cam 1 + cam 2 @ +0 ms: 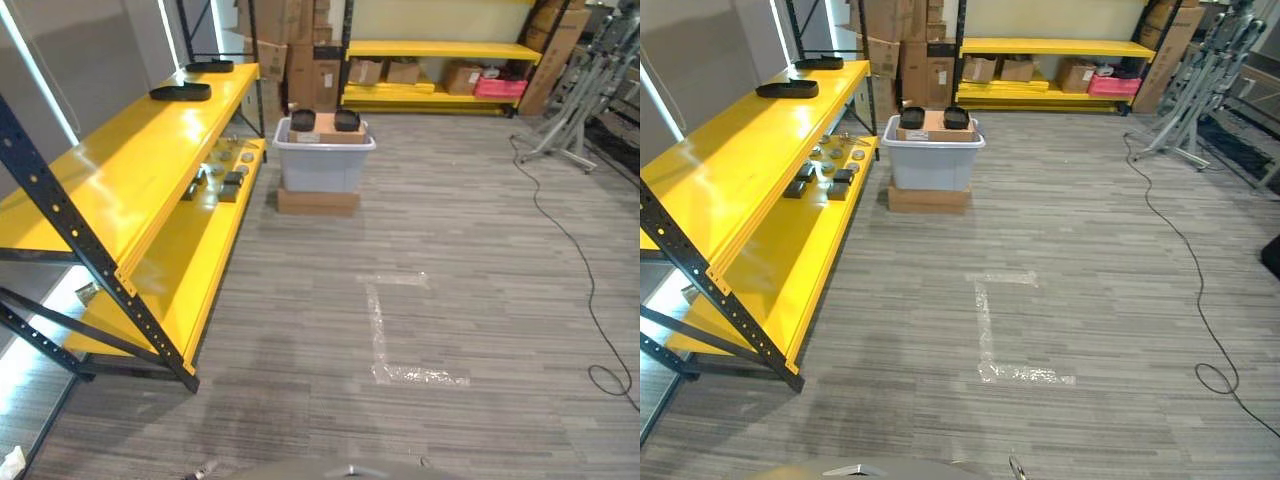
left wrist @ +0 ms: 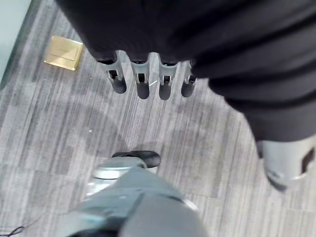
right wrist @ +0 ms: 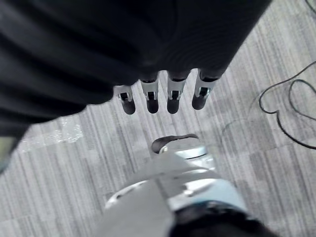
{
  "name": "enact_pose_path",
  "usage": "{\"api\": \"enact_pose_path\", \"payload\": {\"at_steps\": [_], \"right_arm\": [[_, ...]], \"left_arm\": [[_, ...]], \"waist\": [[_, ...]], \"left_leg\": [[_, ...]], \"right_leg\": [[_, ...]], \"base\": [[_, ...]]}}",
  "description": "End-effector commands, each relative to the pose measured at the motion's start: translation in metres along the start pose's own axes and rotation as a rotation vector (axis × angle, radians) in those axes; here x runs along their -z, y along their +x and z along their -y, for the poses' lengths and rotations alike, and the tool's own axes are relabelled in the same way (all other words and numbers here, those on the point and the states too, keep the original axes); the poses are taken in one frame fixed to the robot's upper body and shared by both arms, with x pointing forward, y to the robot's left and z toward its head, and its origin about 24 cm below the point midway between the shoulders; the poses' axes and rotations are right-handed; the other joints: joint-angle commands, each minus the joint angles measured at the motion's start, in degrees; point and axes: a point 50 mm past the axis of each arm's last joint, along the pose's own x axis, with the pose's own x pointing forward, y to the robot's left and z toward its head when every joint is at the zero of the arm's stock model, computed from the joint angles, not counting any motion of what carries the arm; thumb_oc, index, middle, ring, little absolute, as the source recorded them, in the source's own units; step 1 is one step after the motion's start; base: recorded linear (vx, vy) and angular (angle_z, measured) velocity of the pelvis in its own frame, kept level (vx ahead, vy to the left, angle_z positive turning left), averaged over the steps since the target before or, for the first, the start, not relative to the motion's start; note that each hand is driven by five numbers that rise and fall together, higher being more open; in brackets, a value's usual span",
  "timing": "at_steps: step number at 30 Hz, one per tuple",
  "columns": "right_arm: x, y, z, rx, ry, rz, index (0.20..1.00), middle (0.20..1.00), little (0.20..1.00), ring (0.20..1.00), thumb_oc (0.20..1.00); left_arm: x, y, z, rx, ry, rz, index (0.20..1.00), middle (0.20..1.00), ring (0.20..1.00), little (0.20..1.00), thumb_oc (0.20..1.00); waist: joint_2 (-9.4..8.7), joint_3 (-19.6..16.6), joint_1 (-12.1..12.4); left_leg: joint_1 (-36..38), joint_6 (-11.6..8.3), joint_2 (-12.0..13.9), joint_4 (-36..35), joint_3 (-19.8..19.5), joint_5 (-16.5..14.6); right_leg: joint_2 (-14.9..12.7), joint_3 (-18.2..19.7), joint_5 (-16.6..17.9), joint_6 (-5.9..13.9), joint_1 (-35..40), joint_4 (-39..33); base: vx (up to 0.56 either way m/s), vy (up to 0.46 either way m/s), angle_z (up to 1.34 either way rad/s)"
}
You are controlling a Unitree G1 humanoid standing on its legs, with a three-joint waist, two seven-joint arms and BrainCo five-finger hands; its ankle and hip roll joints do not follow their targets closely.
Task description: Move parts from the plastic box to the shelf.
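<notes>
Far across the grey floor (image 1: pixel 450 300) sits the plastic box (image 1: pixel 322 160) beside the yellow shelf (image 1: pixel 130 170), straight ahead, well away from both empty, loose-fingered hands: left hand (image 2: pixel 143 81), right hand (image 3: pixel 163 96).

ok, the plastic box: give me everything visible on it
The plastic box is a pale grey, translucent-looking tote with a flared rim and no lid. It stands upright on a flat brown cardboard base on the floor, just off the far end of the yellow shelf. A brown cardboard piece lies across its top with two dark round parts at the back. Nothing else touches it; both hands, left and right, hang over bare floor.
</notes>
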Motion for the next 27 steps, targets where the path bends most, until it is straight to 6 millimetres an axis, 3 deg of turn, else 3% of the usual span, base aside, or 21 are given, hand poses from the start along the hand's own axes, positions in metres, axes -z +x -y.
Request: {"api": "enact_pose_path", "payload": {"at_steps": [1,8,16,27], "right_arm": [[-0.032,-0.003,0.005,0.006,0.017,0.063,1.0,1.0,1.0,1.0,1.0],[-0.035,-0.003,0.007,0.025,0.023,0.073,1.0,1.0,1.0,1.0,1.0],[-0.02,-0.002,0.005,0.007,0.049,0.007,1.0,1.0,1.0,1.0,1.0],[-0.038,-0.002,-0.002,-0.024,0.005,0.128,1.0,1.0,1.0,1.0,1.0]], "left_arm": [[-0.034,-0.002,0.005,0.066,-0.026,0.068,1.0,1.0,1.0,1.0,1.0],[-0.034,-0.001,0.006,0.037,-0.101,0.054,1.0,1.0,1.0,1.0,1.0],[-0.028,-0.001,0.001,-0.033,-0.099,0.073,1.0,1.0,1.0,1.0,1.0],[-0.044,-0.002,0.002,-0.04,-0.125,0.176,1.0,1.0,1.0,1.0,1.0]], "waist": [[0.21,3.96,-0.98],[0.21,4.14,-1.09],[-0.03,4.04,-1.28],[-0.26,4.4,-1.01]], "left_leg": [[4.73,-2.1,1.52,-4.63,2.59,-4.2],[4.79,-2.03,1.61,-4.63,2.95,-4.38],[4.82,-2.17,1.75,-4.63,3.36,-4.29],[4.79,-2.1,1.76,-4.63,3.32,-4.33]], "right_leg": [[-1.73,-1.24,-0.63,3.91,10.06,-9.99],[-1.89,-1.3,-0.39,4.07,10.07,-10.23],[-1.82,-0.87,-0.21,4.1,10.18,-10.48],[-1.97,-1.28,-0.32,4.08,10.12,-10.27]], "base": [[0.0,0.0,0.0],[0.0,-0.001,-0.01],[0.01,0.003,-0.03],[0.0,0.003,-0.01]]}}
